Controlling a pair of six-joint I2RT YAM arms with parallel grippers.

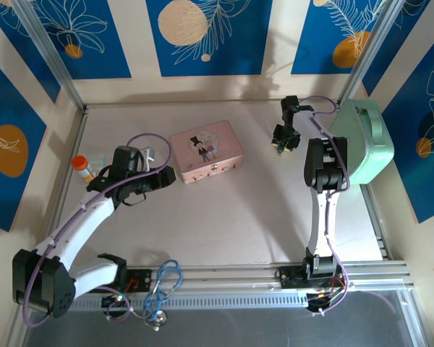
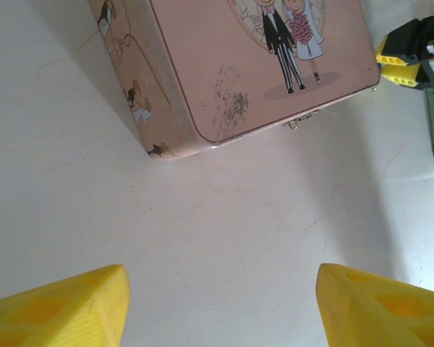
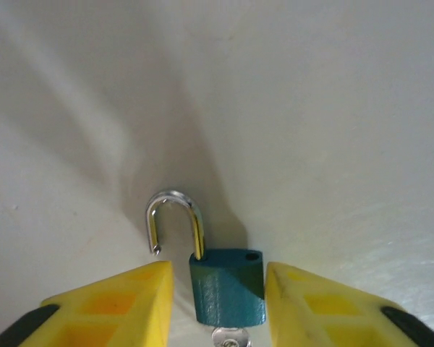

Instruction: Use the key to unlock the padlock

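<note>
Left arm: reached toward the pink tin [image 2: 224,50], left fingers [image 2: 65,303] spread wide apart above the table [image 2: 224,217].
Right arm: stretched to the far right part of the table.
Right fingers [image 3: 116,303]: flanked the padlock [image 3: 228,289], one touching it, a thin gap at the other; whether they gripped could not be told.
Padlock: blue body, silver shackle [image 3: 175,217] sprung open, key [image 3: 231,337] in its base.

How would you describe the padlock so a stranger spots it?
Find the mint-green case at far right; the right hand hangs just left of it. Between its yellow fingers is the padlock: tiny, blue-bodied, silver shackle open, unlike the large pink tin.
</note>
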